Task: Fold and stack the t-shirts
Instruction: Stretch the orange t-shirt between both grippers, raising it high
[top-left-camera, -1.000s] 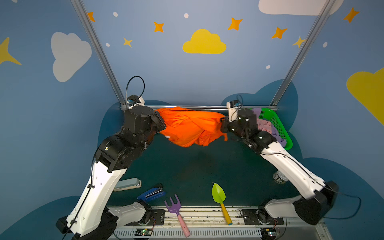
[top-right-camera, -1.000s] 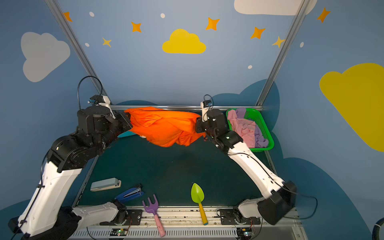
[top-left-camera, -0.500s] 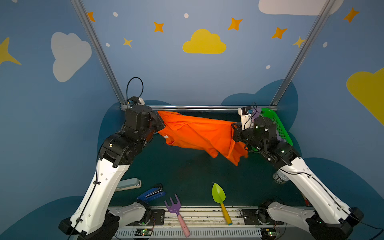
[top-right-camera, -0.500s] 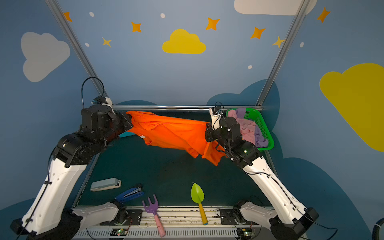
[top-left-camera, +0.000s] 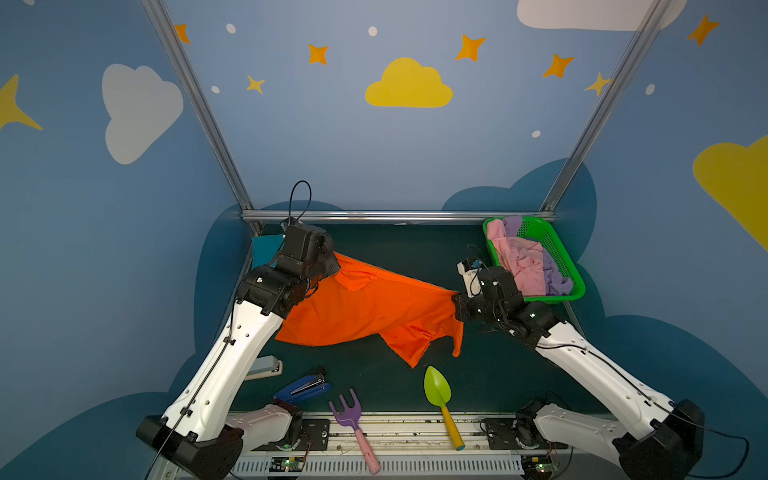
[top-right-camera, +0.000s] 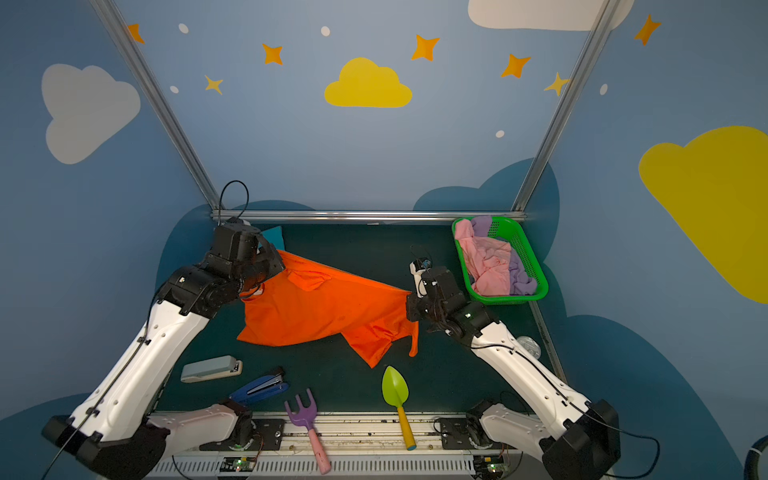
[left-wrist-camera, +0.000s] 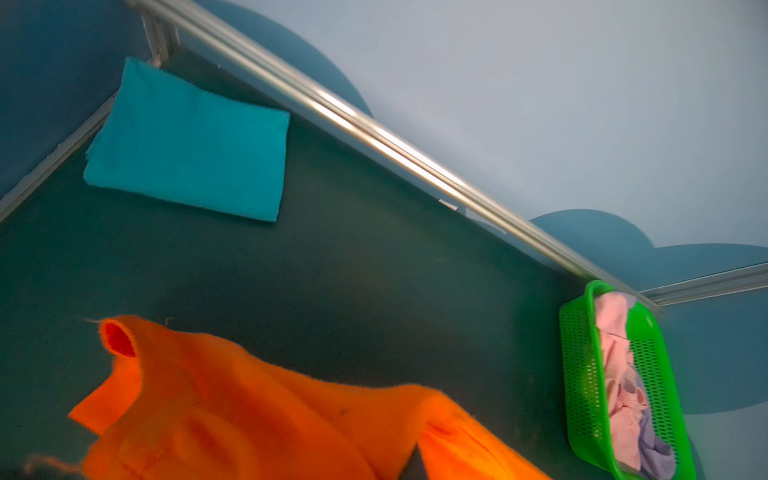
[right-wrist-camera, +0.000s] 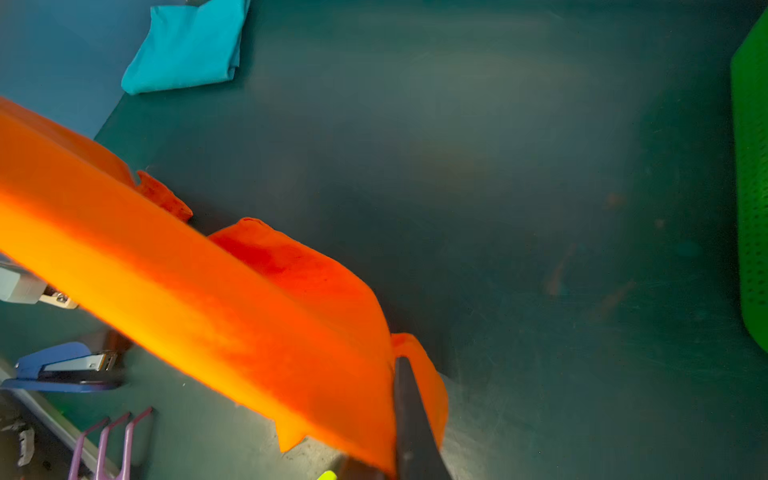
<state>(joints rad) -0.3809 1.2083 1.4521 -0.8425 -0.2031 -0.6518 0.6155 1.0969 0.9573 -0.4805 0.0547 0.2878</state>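
Dark green surface (top-left-camera: 399, 245) under everything. Left arm (top-left-camera: 232, 353) and right arm (top-left-camera: 590, 365) reaching in from the near edge, orange shirt (top-left-camera: 365, 307) strung between them above the middle of the surface. Left jaws clenched on its far-left end, hidden under the wrist in both top views. Right jaws clenched on its right edge, one dark finger (right-wrist-camera: 409, 415) pressed against the cloth in the right wrist view. Runs taut along the top and sags below, a sleeve drooping toward the surface; touching or not, cannot tell. At the far right corner, green basket (top-left-camera: 552, 297) with a crumpled pink shirt (top-left-camera: 519, 262) and a lilac shirt (top-left-camera: 557, 280) inside. At the far left corner, teal shirt (left-wrist-camera: 187, 141), folded flat. Along the near edge, grey stapler (top-right-camera: 212, 369), blue stapler (top-left-camera: 303, 388), green shovel (top-left-camera: 437, 390), purple rake (top-left-camera: 347, 409).
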